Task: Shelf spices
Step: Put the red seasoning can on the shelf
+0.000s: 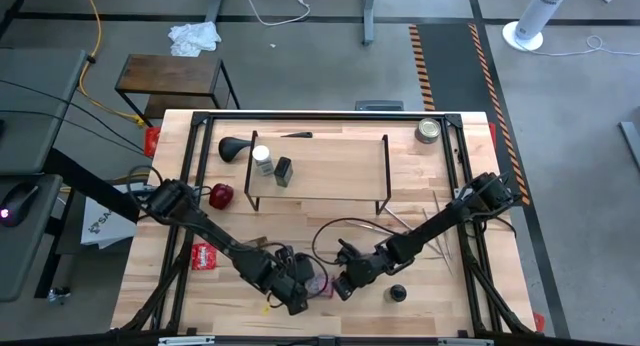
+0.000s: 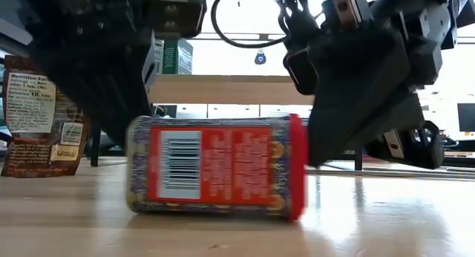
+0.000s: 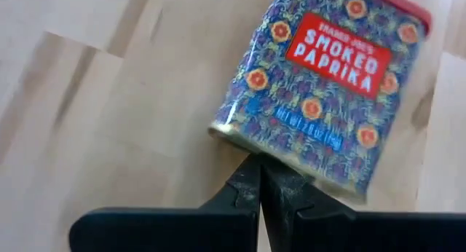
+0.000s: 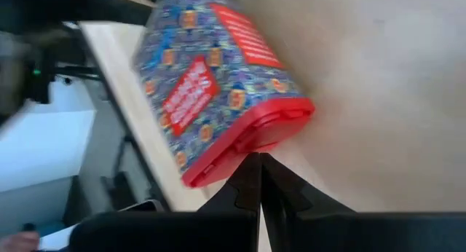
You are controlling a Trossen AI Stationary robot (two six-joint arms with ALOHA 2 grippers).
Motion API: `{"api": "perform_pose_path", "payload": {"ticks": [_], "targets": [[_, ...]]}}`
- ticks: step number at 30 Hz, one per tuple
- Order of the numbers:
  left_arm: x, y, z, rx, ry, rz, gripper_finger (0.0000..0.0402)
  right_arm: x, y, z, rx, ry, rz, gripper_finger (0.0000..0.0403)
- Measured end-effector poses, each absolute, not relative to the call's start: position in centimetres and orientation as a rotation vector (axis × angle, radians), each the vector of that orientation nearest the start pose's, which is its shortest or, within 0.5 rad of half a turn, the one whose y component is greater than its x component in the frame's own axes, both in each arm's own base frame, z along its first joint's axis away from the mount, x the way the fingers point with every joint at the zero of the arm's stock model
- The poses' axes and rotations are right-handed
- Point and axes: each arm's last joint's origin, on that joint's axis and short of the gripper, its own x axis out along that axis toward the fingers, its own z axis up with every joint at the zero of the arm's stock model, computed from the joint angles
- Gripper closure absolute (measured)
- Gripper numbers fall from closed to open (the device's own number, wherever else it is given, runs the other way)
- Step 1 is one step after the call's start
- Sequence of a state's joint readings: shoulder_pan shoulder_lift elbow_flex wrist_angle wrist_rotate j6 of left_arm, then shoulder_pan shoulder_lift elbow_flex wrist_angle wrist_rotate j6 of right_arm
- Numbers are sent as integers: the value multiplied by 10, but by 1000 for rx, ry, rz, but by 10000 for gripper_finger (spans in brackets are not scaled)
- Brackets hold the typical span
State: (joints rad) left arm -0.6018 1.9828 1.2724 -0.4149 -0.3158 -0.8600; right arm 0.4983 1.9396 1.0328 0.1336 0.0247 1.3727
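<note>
I work on a light butcher-block table [image 1: 440, 286] that stands on a grey floor, with a white fan [image 1: 535, 16] in the far corner. The shelf [image 1: 320, 166] stands in the far middle and carries a jar and a small dark green box. At the near edge a paprika tin [image 2: 215, 166] with a red cap lies on its side between my left claw [image 3: 260, 180] and my right claw [image 4: 260, 175], both closed and holding nothing. Both wrist views show its "Smoked Paprika" label; only the low view shows its barcode.

A silver tin [image 1: 428, 130] sits far right, a red packet [image 1: 204, 255] near left, a black scoop [image 1: 236, 148] far left.
</note>
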Motion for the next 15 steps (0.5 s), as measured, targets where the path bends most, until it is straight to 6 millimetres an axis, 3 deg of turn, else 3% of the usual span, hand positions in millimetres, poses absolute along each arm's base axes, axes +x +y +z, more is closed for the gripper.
{"api": "perform_pose_path", "payload": {"ticks": [6, 15], "targets": [[331, -219, 132, -304, 1042, 154, 401, 340, 184, 131, 1120, 871, -94, 403], [336, -214, 133, -308, 1012, 170, 401, 342, 185, 133, 1145, 864, -55, 403]]}}
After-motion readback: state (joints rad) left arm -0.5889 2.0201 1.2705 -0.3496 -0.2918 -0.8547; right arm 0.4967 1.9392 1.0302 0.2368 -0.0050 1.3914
